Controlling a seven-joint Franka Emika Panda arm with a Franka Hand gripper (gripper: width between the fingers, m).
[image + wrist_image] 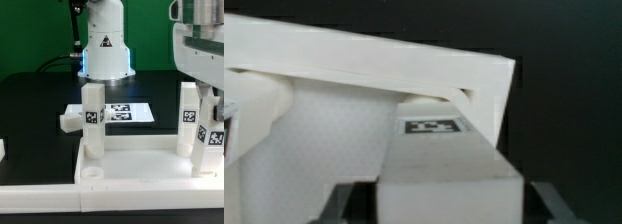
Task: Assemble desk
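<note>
The tabletop (130, 160) lies flat on the black bench (30, 100) at its near edge, rim up, with a round socket (92, 171) open at the near corner on the exterior view's left. Two legs stand upright in it — one (93, 118) at the far left corner, another (188, 118) toward the exterior view's right. A third leg (213, 128) stands just beside the second, and the claw (207, 100) is clamped on it from above; the wrist view shows this tagged leg (438, 165) between dark fingers (345, 203), close against the tabletop's rim (367, 55).

Behind the tabletop the marker board (125, 113) lies flat mid-bench, in front of the arm's white base (105, 45). A fourth leg (70, 120) lies on its side over the left end of the board in the exterior view. A small white piece (2, 150) shows at the exterior view's left edge — too cropped to identify.
</note>
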